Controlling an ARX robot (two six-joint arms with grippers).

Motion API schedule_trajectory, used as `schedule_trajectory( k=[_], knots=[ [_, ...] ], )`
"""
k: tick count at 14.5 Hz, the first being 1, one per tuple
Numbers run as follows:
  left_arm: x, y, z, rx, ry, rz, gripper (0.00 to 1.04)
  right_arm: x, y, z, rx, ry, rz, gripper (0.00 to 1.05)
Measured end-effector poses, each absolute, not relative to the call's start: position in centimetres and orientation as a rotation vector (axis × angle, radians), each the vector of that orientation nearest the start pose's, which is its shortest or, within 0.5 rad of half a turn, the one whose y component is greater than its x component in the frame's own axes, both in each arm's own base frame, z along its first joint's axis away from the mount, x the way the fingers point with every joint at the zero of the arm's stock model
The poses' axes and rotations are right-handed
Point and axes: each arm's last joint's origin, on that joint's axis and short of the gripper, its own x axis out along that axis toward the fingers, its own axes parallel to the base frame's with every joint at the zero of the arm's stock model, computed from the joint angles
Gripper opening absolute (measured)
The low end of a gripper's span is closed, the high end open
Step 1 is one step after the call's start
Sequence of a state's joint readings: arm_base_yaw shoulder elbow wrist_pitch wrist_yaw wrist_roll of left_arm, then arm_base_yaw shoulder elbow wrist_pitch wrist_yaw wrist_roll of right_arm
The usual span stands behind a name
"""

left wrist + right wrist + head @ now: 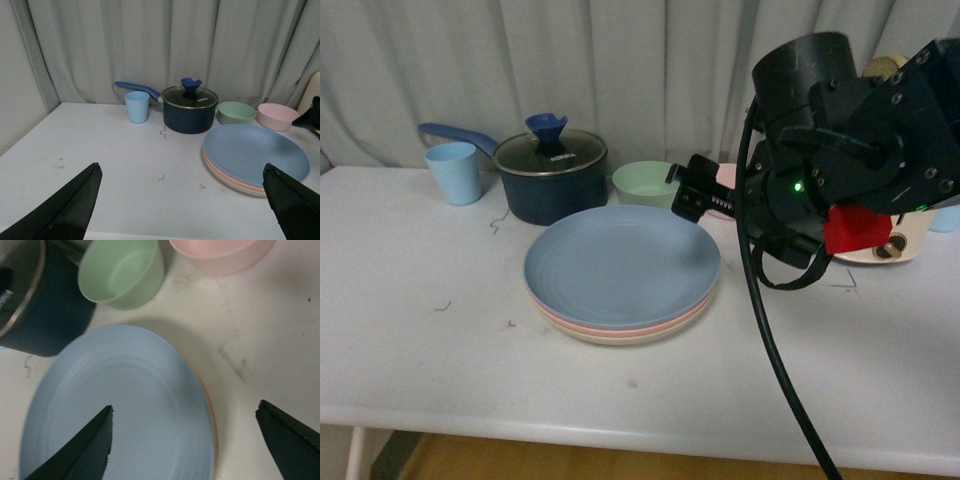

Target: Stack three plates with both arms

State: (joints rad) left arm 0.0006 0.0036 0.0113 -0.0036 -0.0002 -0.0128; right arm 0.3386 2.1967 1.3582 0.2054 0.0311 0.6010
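Green bowl (644,183) sits empty beside the lidded navy pot (551,178).

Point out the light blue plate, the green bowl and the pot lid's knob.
light blue plate (620,262), front view, centre of its face
green bowl (236,112), left wrist view, outer wall
pot lid's knob (547,128), front view, its top

I see soft, even light in all three views, rather dim and a little cool. On the white table (420,340) the shadows are weak. The stack of plates (620,268) throws only a thin shade under its rim. The right arm (840,160) is very dark and close to the front camera, so its details are lost. In the right wrist view the blue plate (125,405) looks slightly soft, and the gripper fingers (90,450) are black shapes without focus.
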Motion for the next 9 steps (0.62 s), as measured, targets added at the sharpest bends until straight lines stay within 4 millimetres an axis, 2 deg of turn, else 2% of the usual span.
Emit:
schedule_trajectory(
  k=[1,2,3,4,5,7,9],
  knots=[
    [9.7,0.0,16.7,-0.013,-0.004,0.001,0.98,43.1,14.7,13.6,0.477,0.621,0.116,1.00],
    [9.7,0.0,16.7,-0.013,-0.004,0.001,0.98,42.7,14.1,15.0,0.487,0.567,0.125,0.97],
    [9.7,0.0,16.7,-0.013,-0.004,0.001,0.98,42.2,13.5,15.7,0.434,0.343,0.106,0.90],
    [9.7,0.0,16.7,-0.013,-0.004,0.001,0.98,39.4,11.3,15.7,0.284,0.161,0.032,0.76],
    [9.7,0.0,16.7,-0.013,-0.004,0.002,0.98,36.2,8.8,15.8,0.166,0.074,0.010,0.63],
    [9.7,0.0,16.7,-0.013,-0.004,0.001,0.98,32.9,6.2,17.3,0.090,-0.036,-0.020,0.47],
    [9.7,0.0,16.7,-0.013,-0.004,0.001,0.98,29.8,4.8,17.6,0.047,-0.052,-0.017,0.28]
  ],
)
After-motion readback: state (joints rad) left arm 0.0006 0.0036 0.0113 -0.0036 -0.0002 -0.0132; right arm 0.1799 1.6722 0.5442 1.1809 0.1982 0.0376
